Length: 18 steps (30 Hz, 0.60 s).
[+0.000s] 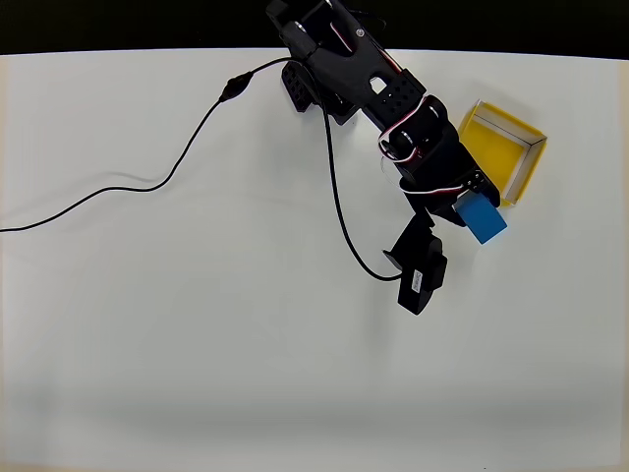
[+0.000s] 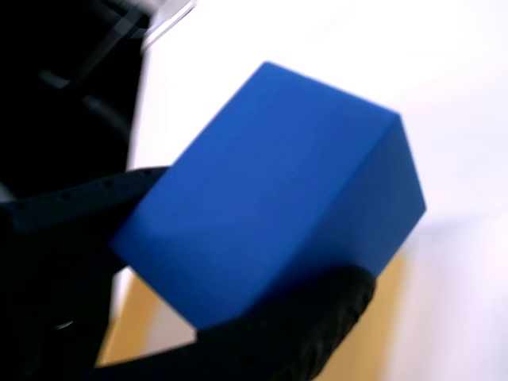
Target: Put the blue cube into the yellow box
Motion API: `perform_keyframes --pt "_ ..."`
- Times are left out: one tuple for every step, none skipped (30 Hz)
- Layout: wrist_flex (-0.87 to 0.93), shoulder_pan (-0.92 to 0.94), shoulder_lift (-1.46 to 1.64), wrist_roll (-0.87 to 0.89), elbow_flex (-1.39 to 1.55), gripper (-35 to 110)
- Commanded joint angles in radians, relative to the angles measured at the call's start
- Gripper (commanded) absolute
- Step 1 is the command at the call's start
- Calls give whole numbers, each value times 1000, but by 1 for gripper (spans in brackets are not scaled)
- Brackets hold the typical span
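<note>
In the overhead view my black gripper (image 1: 474, 204) is shut on the blue cube (image 1: 483, 218), which hangs just below and left of the yellow box (image 1: 521, 167), near its lower corner. The box is an open tray with whitish rims at the table's upper right. Close up in the wrist view, the blue cube (image 2: 278, 190) sits tilted between a black finger (image 2: 79, 202) on the left and a black pad below. Blurred yellow of the box (image 2: 381, 333) shows under it.
A black cable (image 1: 187, 147) snakes from the arm's base across the left of the white table (image 1: 197, 344). Another cable loops down to the black wrist camera block (image 1: 423, 280). The table's far edge lies just behind the box.
</note>
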Motion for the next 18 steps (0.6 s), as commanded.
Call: perform_keyframes --pt "40 -104 58 28 -84 22" --pt "46 -123 52 37 -92 23" --pt "55 -138 43 43 -103 23" --pt "66 -155 29 46 -117 23" --pt "74 -169 17 51 -132 23" --pt "84 -181 3 55 -147 23" --pt "98 -193 -11 52 -163 23" --pt "109 -204 -26 49 -178 23" --pt "120 -213 -43 46 -192 23" --pt "127 -222 -58 40 -199 23" --pt "133 -230 -71 32 -204 23" --pt "140 -236 -84 26 -206 23" --pt "140 -242 -97 23 -206 23" --pt "140 -249 -106 21 -206 23" --pt "140 -256 -117 21 -206 23" --pt "140 -264 -126 26 -206 23" --pt "140 -272 -137 28 -206 23" --pt "140 -276 -149 34 -206 23"
